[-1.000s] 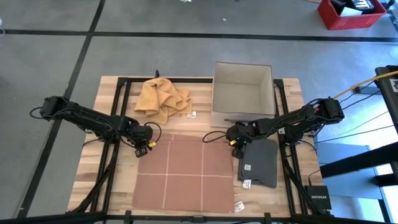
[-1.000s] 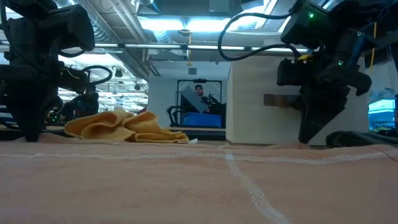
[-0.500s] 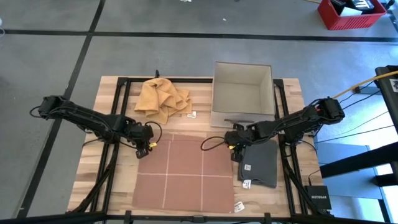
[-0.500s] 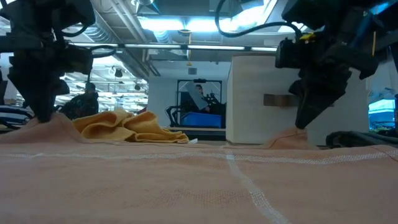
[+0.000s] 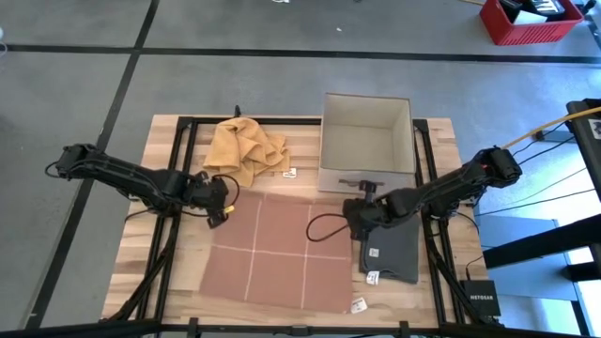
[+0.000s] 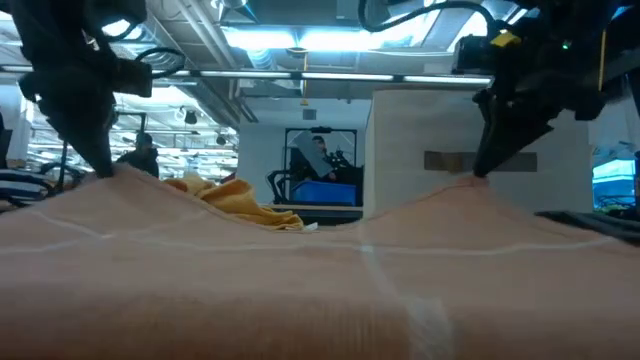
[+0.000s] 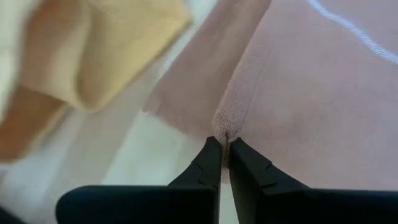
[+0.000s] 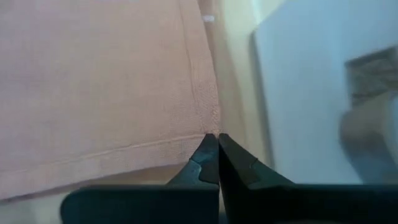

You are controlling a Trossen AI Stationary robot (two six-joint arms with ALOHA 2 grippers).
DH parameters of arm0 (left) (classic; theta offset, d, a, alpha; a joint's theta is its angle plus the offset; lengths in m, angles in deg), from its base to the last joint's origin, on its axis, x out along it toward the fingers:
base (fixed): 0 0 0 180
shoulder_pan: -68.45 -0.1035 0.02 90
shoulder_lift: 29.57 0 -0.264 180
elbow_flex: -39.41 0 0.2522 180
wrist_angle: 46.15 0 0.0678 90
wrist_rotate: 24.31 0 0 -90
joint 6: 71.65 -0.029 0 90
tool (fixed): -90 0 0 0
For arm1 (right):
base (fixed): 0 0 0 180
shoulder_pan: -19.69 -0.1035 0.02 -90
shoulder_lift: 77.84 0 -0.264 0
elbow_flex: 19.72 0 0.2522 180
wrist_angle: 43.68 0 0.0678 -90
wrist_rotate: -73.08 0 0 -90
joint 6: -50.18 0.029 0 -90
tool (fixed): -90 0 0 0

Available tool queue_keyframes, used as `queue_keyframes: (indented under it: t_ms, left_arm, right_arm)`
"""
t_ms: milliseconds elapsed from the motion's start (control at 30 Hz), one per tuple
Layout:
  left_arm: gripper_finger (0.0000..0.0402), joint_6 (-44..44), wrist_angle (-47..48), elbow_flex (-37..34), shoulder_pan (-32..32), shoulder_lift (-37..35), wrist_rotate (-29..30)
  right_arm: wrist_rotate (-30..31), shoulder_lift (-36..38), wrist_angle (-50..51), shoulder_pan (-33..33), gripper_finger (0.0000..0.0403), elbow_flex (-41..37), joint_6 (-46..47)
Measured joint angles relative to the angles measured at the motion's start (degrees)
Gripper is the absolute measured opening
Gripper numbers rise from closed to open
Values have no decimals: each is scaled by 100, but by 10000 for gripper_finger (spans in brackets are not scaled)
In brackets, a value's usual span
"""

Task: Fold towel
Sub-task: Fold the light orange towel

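A pinkish-brown towel (image 5: 277, 249) with pale cross stripes lies spread in the middle of the table. Its two far corners are raised and its near part rests on the wood. In the low view the towel (image 6: 320, 270) rises to a peak under each gripper and sags between them. My left gripper (image 5: 223, 208) is shut on the far-left corner, and my right gripper (image 5: 356, 213) is shut on the far-right corner. My left gripper pinches the towel's far-left corner (image 7: 225, 129) between its two fingertips, coming from above and slanting in from the table's left. The corner is lifted clear, and the cloth slopes down from it (image 6: 112, 174) to the table. My right gripper pinches the far-right corner (image 8: 211, 129) between its fingertips, slanting down from the table's right. That corner (image 6: 476, 181) is held up off the table, and the far edge hangs slack between the two holds.
A crumpled yellow towel (image 5: 246, 145) lies at the far edge, behind my left gripper. An open white box (image 5: 366, 141) stands at the far right. A folded dark grey towel (image 5: 390, 246) lies right of the pink towel, under my right arm. Small tags (image 5: 360, 304) lie on the wood.
Both grippers have risen from the table with the towel's far corners in them. The far edge, which lay flat a second ago, now stands lifted in two peaks. The near part has stayed on the table, drawn slightly toward the far edge.
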Motion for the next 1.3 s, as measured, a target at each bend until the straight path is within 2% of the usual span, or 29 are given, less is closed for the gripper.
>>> queue_keyframes:
  t_ms: [267, 467, 700, 1067, 1200, 1300]
  left_arm:
    - [6, 114, -102, -96, 1, 35, 715]
    - [7, 394, -288, -288, -126, 87, 1528]
    - [11, 379, -876, -778, -540, 231, 1818]
    - [19, -548, -1650, -894, -927, 241, 1864]
    - [43, -862, -1747, -894, -931, 239, 1865]
    - [78, -844, -1751, -894, -931, 239, 1869]
  right_arm:
    - [462, -13, 60, -27, 0, -56, 80]
    - [924, -99, 298, -37, 0, -120, 319]
    - [974, -210, 291, -41, 0, -444, 787]
    - [1018, -208, 139, 156, 3, -598, 813]
    - [1012, -208, -26, 187, 10, -598, 786]
    - [933, -208, -48, 223, 35, -598, 788]
